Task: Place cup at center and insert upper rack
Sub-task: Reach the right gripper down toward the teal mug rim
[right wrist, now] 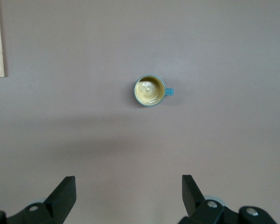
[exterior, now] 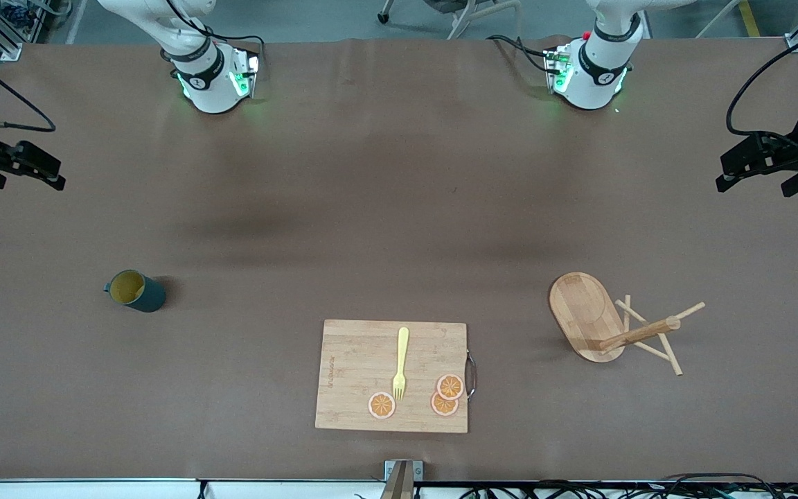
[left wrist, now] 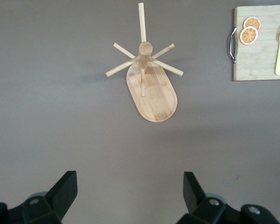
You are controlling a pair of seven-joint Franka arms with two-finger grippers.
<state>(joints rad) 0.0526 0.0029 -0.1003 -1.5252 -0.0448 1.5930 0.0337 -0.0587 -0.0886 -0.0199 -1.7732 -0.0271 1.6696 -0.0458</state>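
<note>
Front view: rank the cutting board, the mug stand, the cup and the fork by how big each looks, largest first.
1. Cutting board
2. Mug stand, counting its base, post and pegs
3. Fork, long but thin
4. Cup

Fork and cup look close: the fork is longer, the cup bulkier.

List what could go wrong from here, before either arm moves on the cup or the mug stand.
1. The cup is small, with its handle sticking out sideways; the open right gripper could clip it and knock the cup over.
2. The mug stand carries thin crossing pegs near its top; the open left gripper may snag one and topple the stand.
3. The cutting board with fork lies near the table's middle, crowding the placement spot.
</note>
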